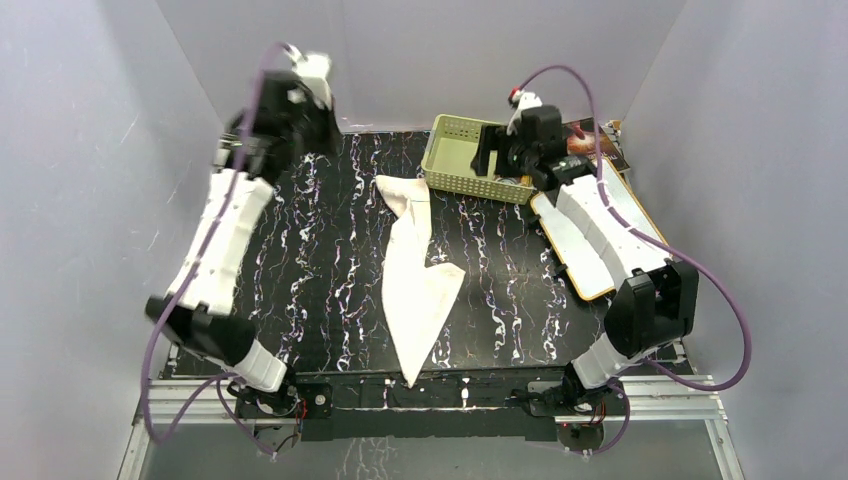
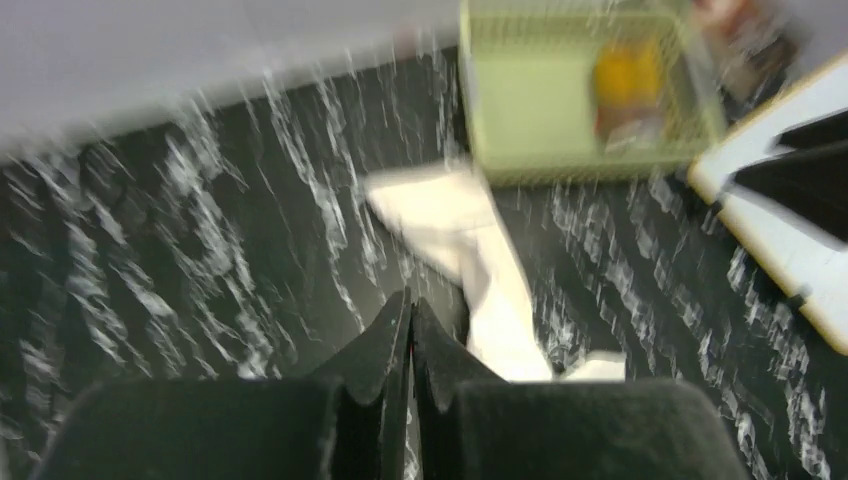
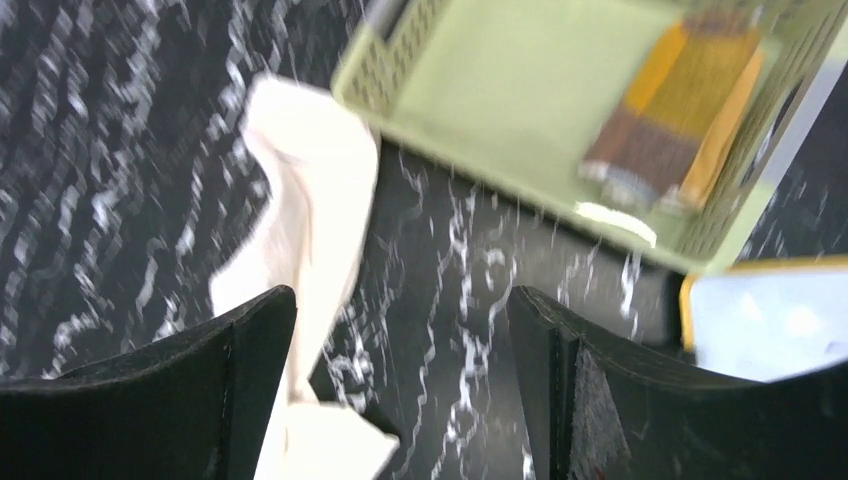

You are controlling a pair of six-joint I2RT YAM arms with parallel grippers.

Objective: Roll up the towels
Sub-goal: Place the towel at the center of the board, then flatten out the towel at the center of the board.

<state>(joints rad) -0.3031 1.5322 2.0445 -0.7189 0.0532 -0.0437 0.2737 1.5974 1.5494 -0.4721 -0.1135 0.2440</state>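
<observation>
Lying between them, the cream towel (image 1: 415,280) touches neither spread right tool (image 3: 400,300) nor pressed-together left tool (image 2: 411,305).

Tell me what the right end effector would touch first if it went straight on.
Probably the bare black table, in the gap between the cream towel and the green basket. Depth is unclear, so the basket's near wall could come first.
</observation>
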